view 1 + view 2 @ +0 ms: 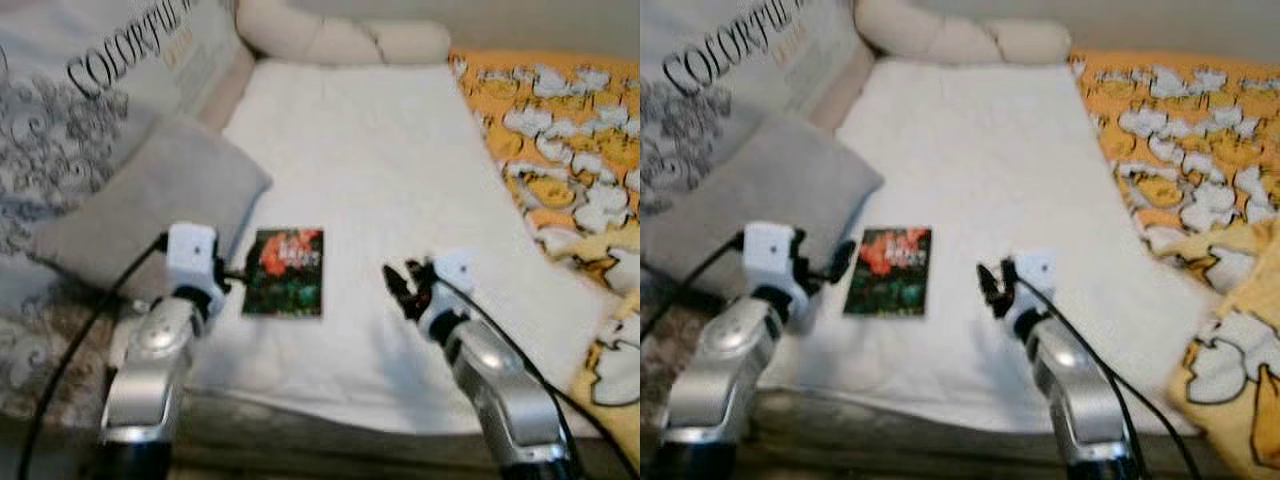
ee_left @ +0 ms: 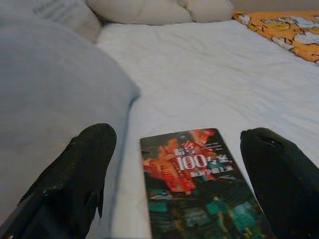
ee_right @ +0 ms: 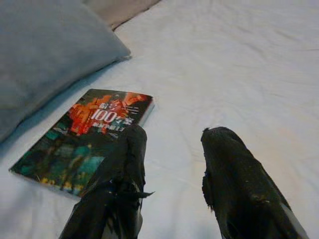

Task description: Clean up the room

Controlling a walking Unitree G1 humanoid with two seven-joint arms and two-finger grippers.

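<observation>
Your left gripper (image 2: 184, 184), fingers wide apart, faces the thin dark book with a red-and-green cover (image 1: 285, 272), lying flat on the white bedsheet (image 1: 380, 180) beside a grey pillow (image 1: 150, 205). Your right gripper (image 3: 172, 174) hovers nearby, fingers parted. The flat book may slide, or sheet may get pinched.

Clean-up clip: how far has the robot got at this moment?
Early stage. Done: nothing visibly put away; the book lies flat on the white sheet beside the grey pillow. In hand: the left gripper is open above the sheet at the book's left side, not gripping. The right gripper hovers open over the sheet beside the book. Left: grasp the book and put it away.
</observation>
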